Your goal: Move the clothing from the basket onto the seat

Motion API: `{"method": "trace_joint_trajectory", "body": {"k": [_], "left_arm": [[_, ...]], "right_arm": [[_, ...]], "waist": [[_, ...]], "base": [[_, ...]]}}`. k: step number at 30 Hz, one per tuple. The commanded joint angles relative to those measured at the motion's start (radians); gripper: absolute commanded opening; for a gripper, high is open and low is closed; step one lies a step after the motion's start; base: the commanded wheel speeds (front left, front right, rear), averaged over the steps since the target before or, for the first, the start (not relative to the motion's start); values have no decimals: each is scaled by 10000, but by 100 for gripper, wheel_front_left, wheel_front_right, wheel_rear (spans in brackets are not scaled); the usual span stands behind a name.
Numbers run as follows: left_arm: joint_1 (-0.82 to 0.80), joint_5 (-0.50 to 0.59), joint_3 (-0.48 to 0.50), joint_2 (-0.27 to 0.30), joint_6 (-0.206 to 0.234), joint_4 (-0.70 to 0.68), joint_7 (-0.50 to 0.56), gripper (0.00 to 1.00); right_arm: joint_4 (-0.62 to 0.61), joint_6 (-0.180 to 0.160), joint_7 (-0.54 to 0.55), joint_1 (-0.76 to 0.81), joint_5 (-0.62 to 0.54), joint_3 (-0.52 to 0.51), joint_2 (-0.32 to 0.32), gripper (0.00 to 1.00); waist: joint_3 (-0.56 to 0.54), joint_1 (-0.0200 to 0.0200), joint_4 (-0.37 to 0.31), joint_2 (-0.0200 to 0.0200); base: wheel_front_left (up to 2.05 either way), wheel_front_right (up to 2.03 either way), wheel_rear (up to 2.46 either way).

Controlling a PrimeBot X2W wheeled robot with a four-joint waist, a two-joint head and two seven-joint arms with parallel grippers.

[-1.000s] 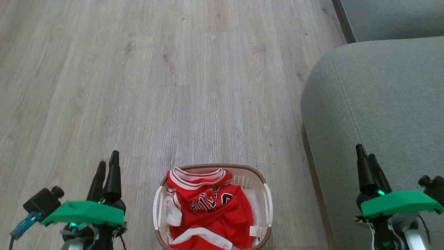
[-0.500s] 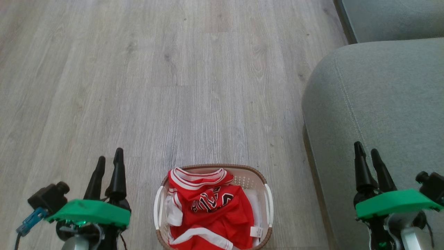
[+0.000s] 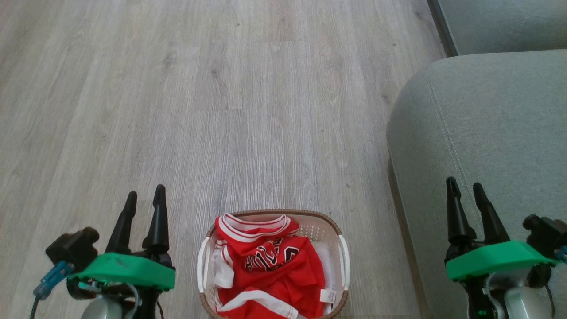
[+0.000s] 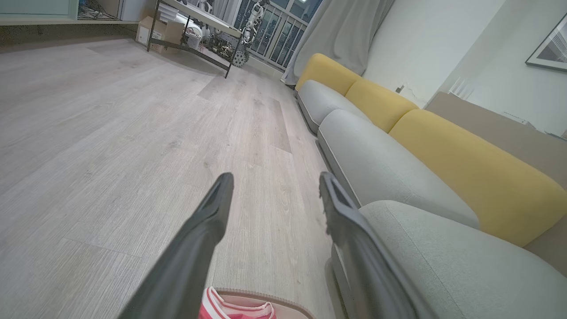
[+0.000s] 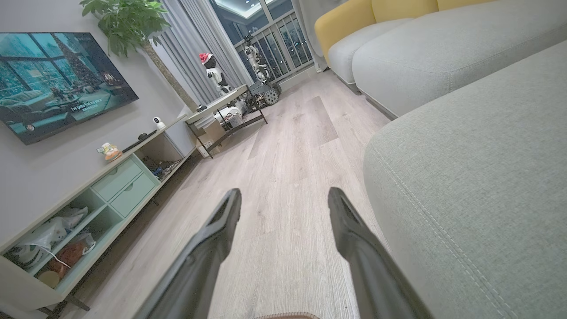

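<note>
Two claws are apart and empty: left claw (image 3: 145, 192), right claw (image 3: 464, 183); clothing (image 3: 274, 266) lies inside the basket (image 3: 320, 228).

A pale grey wood-look plank floor (image 3: 248, 110) spreads across the head view. At 6 o'clock on it stands a small oval cream-white perforated plastic basket (image 3: 316, 230) with a brown woven-look rim. A large grey-green fabric sofa cushion (image 3: 487, 133) rises from the floor at 3 o'clock, near the basket, with a strip of bare planks between them.
</note>
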Motion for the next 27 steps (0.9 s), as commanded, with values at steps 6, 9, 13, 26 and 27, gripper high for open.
{"method": "trace_joint_trajectory", "body": {"k": [6, 9, 13, 26, 27], "left_arm": [[-618, 978, 175, 124, 5, -501, -292, 100], [-630, 1328, 145, 123, 1, -535, -380, 100], [-646, 1680, 114, 122, -3, -575, -468, 100], [-703, 3191, 1, 123, -21, -741, -849, 100], [-707, 3305, -6, 123, -22, -750, -878, 100]], "right_arm": [[-541, -1, -336, -293, -946, 231, -67, 100], [-596, -1, -425, -286, -1281, 260, -64, 100], [-673, -1, -513, -271, -1628, 289, -57, 100], [-944, -2, -897, -275, -3124, 397, -34, 100], [-969, -2, -926, -270, -3236, 405, -33, 100]], "waist": [[3, -1, 11, 0], [0, -1, 15, 0], [6, -1, 20, 0], [6, -1, 27, 0], [4, -1, 27, 0]], "base": [[0, 0, 0], [0, 0, 0], [0, 0, 0], [0, 0, 0], [0, 0, 0]]}}
